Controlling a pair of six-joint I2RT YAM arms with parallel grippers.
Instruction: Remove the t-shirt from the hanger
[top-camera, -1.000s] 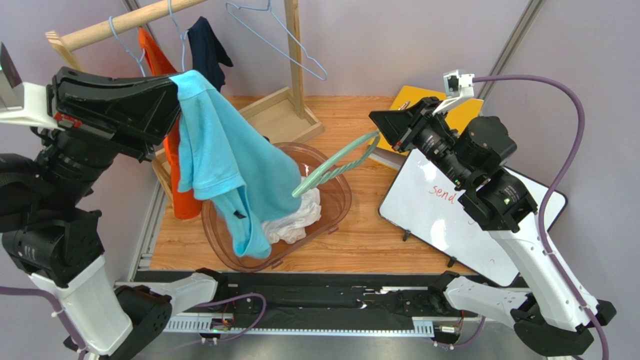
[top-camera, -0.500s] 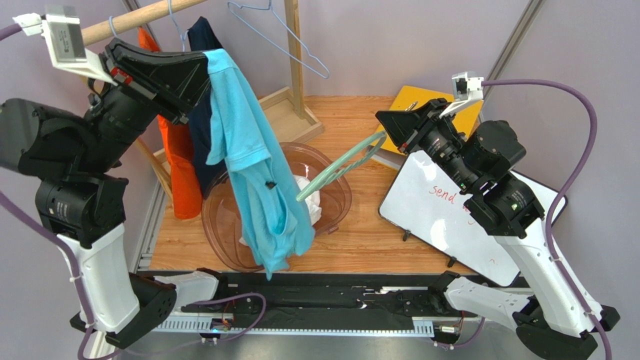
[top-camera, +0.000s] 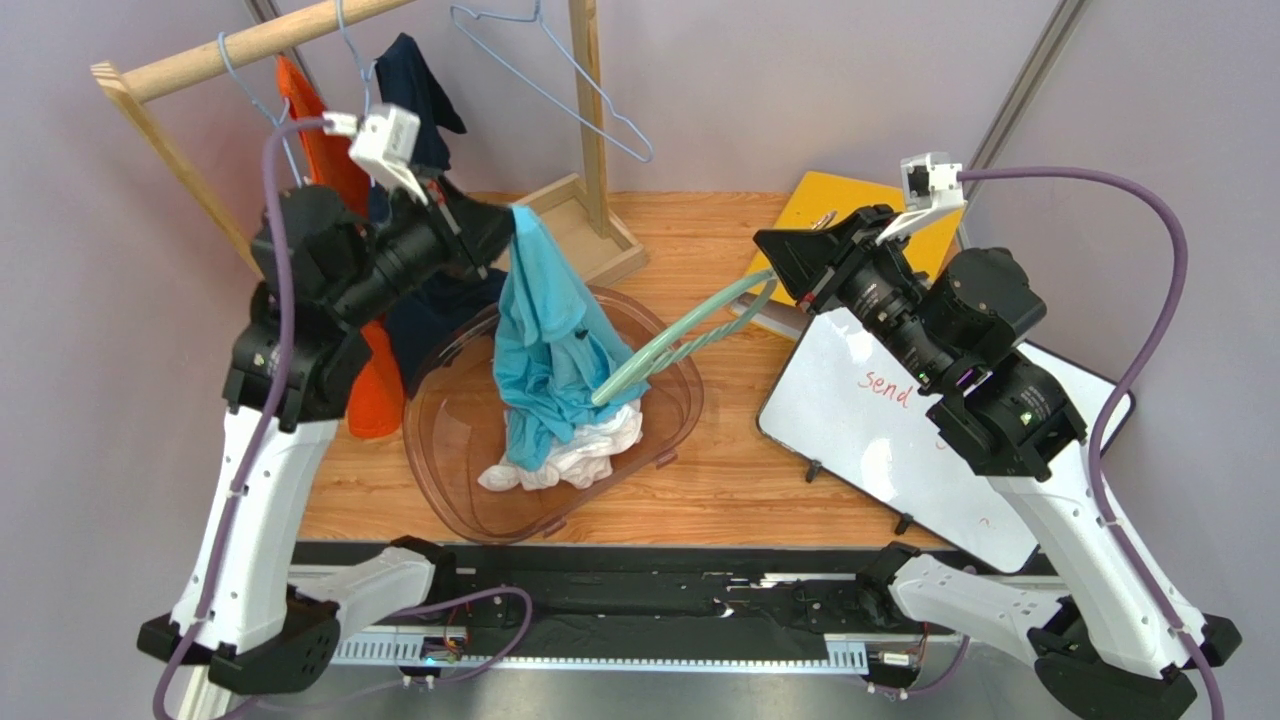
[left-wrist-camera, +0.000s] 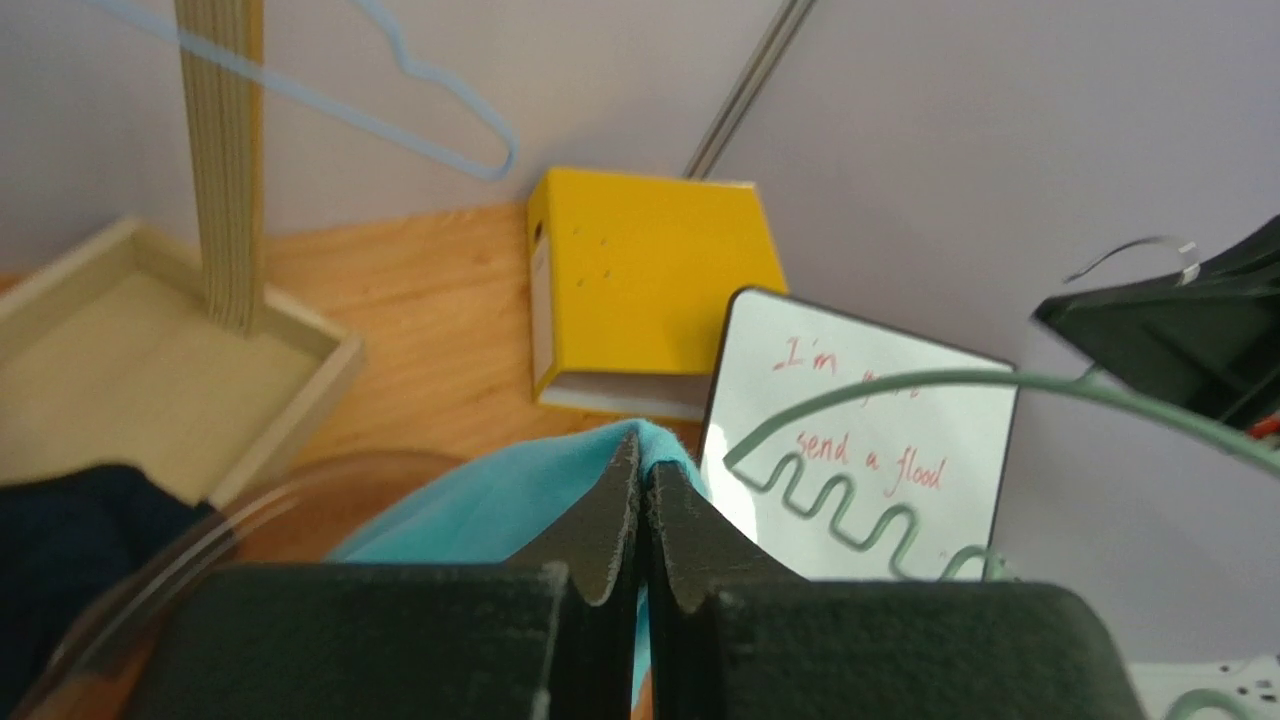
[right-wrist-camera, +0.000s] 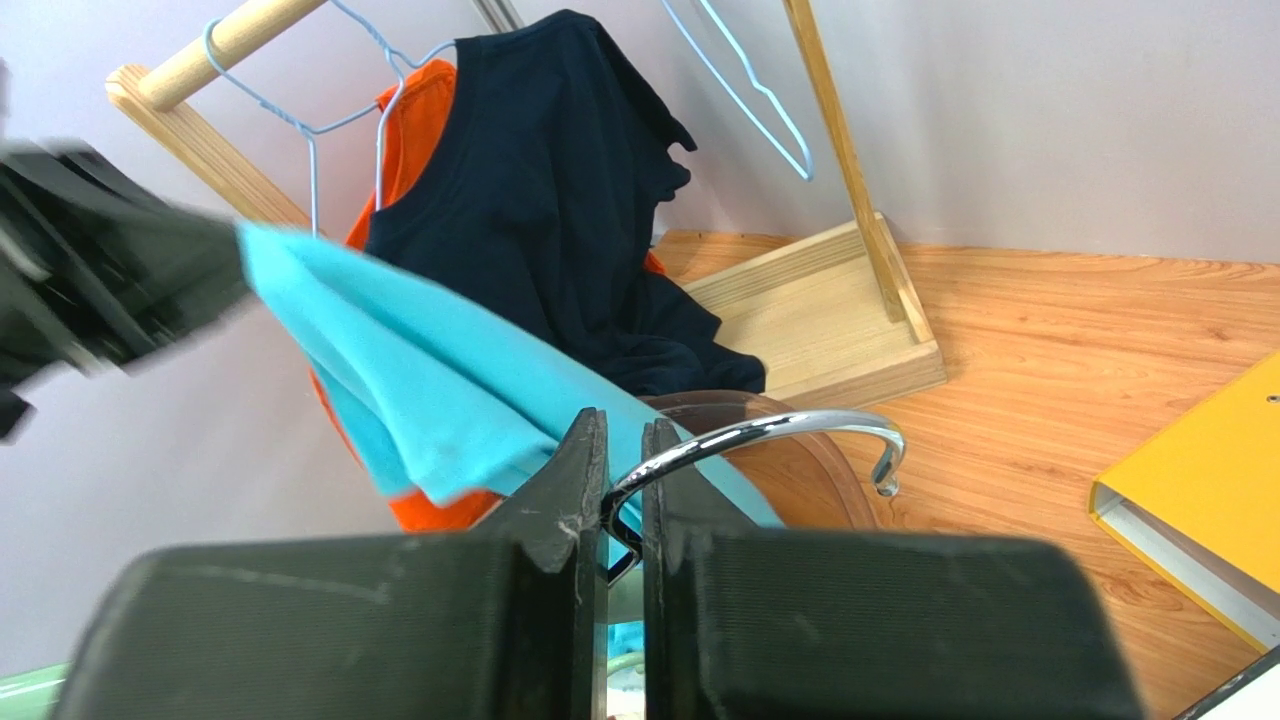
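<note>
A light blue t-shirt (top-camera: 544, 353) hangs bunched from my left gripper (top-camera: 508, 225), which is shut on its top edge; its lower part drops into a clear bin (top-camera: 694, 402). In the left wrist view the blue fabric (left-wrist-camera: 496, 503) shows around the closed left gripper (left-wrist-camera: 643, 468). My right gripper (top-camera: 771, 279) is shut on the chrome hook (right-wrist-camera: 789, 432) of a green hanger (top-camera: 684, 330). The hanger slants down to the left, its far end against the shirt's folds; I cannot tell whether it is inside them. The t-shirt (right-wrist-camera: 406, 375) stretches left of the right gripper (right-wrist-camera: 619, 450).
A wooden rack (top-camera: 256, 42) at the back left carries an orange shirt (top-camera: 376, 398), a navy shirt (top-camera: 413, 90) and a bare blue wire hanger (top-camera: 556, 60). White cloth (top-camera: 586, 450) lies in the bin. A whiteboard (top-camera: 872, 435) and yellow binder (top-camera: 819, 192) sit under the right arm.
My left arm has swung from high on the left down and to the right, carrying the blue t-shirt over the bin, where it now hangs bunched. The right arm and hanger have barely moved.
</note>
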